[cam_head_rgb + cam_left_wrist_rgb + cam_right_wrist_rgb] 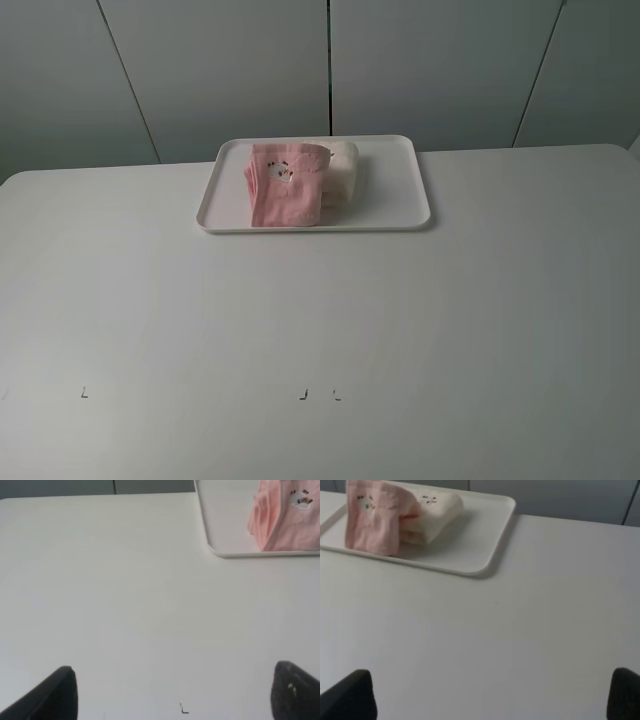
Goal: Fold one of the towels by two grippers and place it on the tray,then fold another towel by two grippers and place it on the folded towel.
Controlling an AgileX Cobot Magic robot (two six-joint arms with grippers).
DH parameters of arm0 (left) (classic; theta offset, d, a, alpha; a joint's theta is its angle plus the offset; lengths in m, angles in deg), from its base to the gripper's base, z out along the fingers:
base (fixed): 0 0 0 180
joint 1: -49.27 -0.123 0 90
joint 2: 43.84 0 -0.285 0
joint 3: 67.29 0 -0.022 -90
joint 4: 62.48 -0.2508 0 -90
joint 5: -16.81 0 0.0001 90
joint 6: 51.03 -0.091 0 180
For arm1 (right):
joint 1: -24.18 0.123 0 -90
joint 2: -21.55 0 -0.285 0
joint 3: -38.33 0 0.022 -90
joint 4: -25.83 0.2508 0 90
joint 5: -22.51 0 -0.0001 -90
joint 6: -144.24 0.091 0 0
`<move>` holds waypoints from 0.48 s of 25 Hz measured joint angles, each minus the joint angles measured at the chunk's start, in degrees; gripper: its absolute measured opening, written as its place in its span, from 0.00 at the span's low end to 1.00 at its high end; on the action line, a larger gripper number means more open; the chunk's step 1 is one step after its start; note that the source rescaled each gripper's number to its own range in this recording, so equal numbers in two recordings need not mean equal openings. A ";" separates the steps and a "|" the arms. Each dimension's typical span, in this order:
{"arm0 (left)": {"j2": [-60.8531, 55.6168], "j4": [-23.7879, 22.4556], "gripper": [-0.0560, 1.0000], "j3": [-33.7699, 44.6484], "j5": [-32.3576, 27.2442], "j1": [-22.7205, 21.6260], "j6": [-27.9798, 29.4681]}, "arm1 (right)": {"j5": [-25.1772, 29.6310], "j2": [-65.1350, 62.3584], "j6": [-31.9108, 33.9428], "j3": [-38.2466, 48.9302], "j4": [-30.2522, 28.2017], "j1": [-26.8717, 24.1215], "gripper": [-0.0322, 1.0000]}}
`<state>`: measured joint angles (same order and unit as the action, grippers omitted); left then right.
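The pink towel (285, 187) lay folded on the tray (390, 205), draped partly over the cream towel (343, 170), which sat folded beneath and beside it toward the tray's middle. The pink towel covered the cream one's left part in the high view and reached down to the tray's near rim. A small printed motif showed on the pink towel's upper face. In the right wrist view the cream towel (432, 512) appeared as a thick folded stack with the pink towel (372, 520) leaning over 1 end. In the left wrist view only the pink towel (285, 517) and a corner of the tray (217, 550) were seen; the cream towel was out of that frame.

The tray stood at the far side of the table (320, 330), near the wall panels.

Neither arm appeared in the high view. The left gripper (175, 692) had its 2 fingers spread wide, nothing between them, over bare table well apart from the tray. The right gripper (492, 695) was likewise spread wide and empty, well short of the tray.
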<state>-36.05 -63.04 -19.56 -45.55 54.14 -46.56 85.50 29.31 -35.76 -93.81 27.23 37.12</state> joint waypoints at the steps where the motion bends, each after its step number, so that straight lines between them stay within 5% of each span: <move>1: 0.00 0.00 0.99 0.00 0.00 -1.20 0.00 | 0.00 0.00 0.00 0.00 0.00 -0.97 1.00; 5: 0.00 -0.12 0.99 0.00 0.00 -5.65 0.00 | 0.00 0.00 0.00 0.00 0.00 -4.10 1.00; 12: 0.00 -0.12 0.99 0.00 0.00 -6.40 0.00 | 0.00 0.00 0.00 0.00 0.09 -4.68 1.00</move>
<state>-36.05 -63.16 -19.56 -45.55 47.73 -46.56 85.50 29.31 -35.76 -93.81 27.32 32.44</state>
